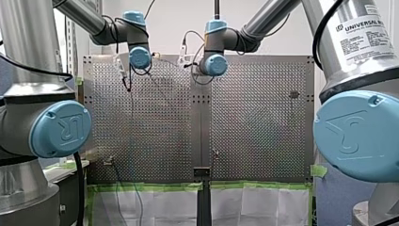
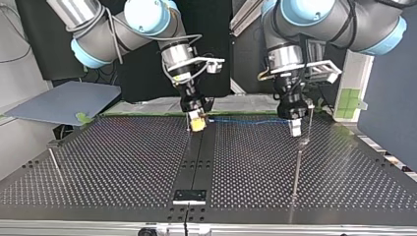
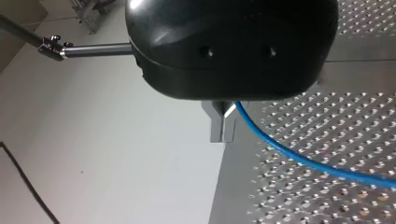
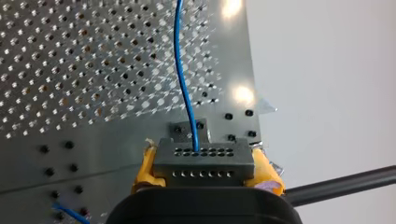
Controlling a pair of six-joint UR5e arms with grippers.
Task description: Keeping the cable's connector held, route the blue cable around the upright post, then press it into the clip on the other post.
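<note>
Perforated table (image 2: 123, 162), right claw (image 2: 197, 124) clamping connector (image 4: 203, 161), left claw (image 3: 223, 134) pinching blue cable (image 3: 299, 158)

The black housing of my left gripper (image 3: 223, 129) hides all but the tips of its metal fingers (image 3: 216, 126), where the thin blue cable (image 3: 303, 161) emerges and then runs off the left wrist view's edge. The grey multi-hole connector block (image 4: 203, 158) covers the inner faces of the yellow pads (image 4: 145, 170) of my right gripper (image 4: 205, 171). In the front view, both grippers are too small to read.
</note>
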